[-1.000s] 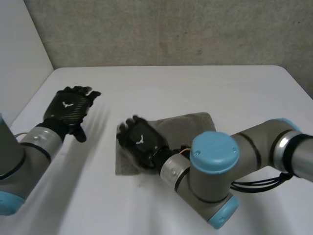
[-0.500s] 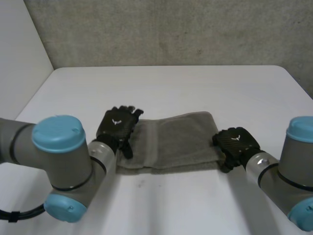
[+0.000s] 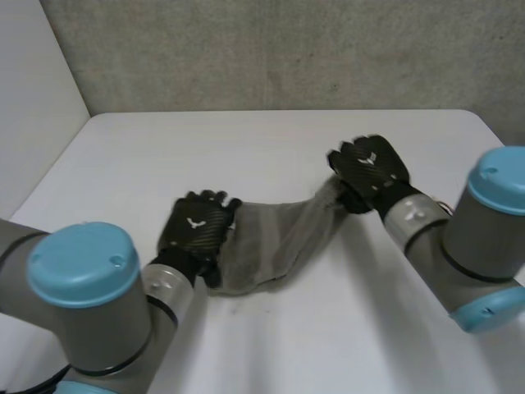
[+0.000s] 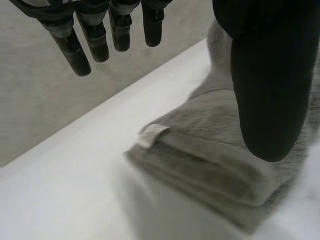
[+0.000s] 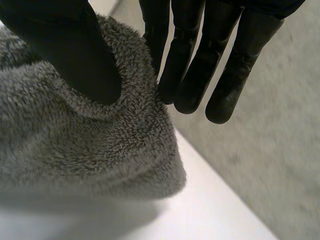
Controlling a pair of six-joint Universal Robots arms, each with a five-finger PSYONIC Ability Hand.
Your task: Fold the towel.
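White worktop (image 3: 271, 139): carries a grey towel (image 3: 275, 238) near its middle. The towel's left end lies folded on the surface and its right end is held up off it. Right hand (image 3: 371, 171): thumb and fingers pinch that raised end. Left hand (image 3: 195, 228): at the left end, fingers straight and spread, thumb over the cloth.

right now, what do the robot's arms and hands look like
The left arm and right arm are thick grey tubes with round light-blue joint caps. Each ends in a silver wrist cuff and a black hand with slim fingers; the left hand and right hand each carry a small white winged emblem on the back.
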